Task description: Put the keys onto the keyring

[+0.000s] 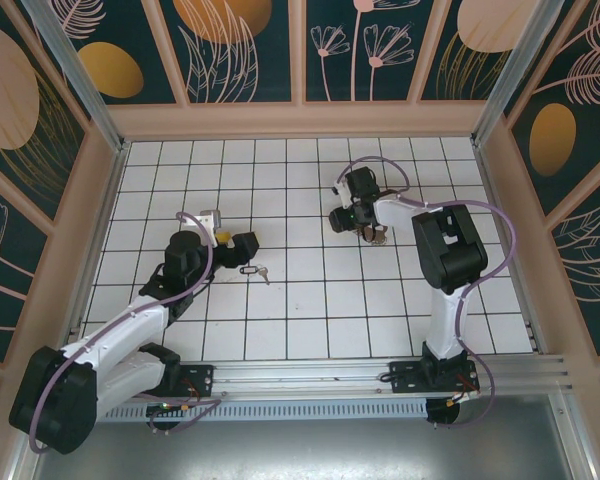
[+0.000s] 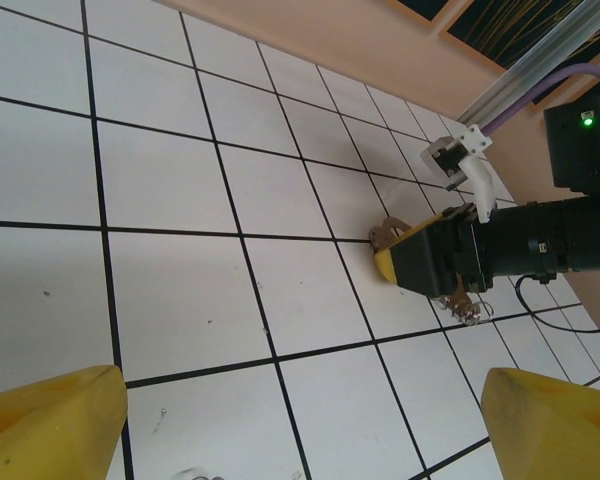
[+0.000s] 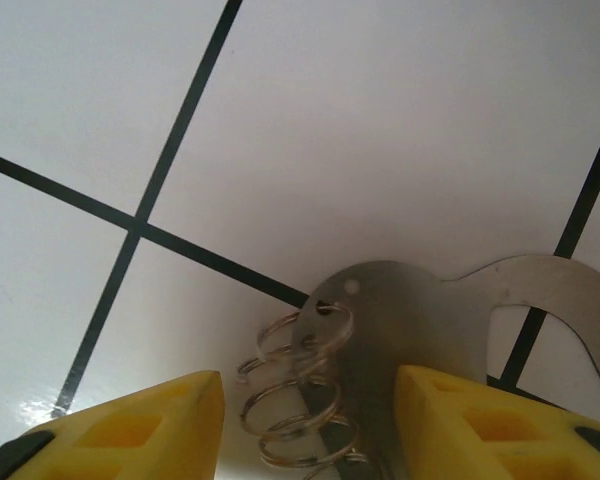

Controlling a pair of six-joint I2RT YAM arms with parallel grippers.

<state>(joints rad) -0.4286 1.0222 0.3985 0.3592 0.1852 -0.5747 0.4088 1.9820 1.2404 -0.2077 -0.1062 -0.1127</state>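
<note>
- Overall, the white tiled floor with its black grid lines lies inside dark walls painted with pale leaves and orange ovals; no lettering on anything is large enough to read.
- The left arm lies low, stretched diagonally from its base at the near left corner toward the middle, with its wrist pointing right.
- The right arm rises from its base, bends sharply at the elbow and reaches left and away, its wrist tipped down at the floor. A small green light glows on it.
- The left gripper has its yellow fingers spread wide, with bare tile between them.
- The right gripper has its yellow fingers drawn partway in on either side of the keyring. Whether they actually pinch it cannot be told.
- The keyring, a flat metal loop with coiled wire rings through a hole, rests on the tiles right of centre, between those fingers.
- The keys lie flat on the floor just beside the left gripper, on its near side, well apart from the keyring.
</note>
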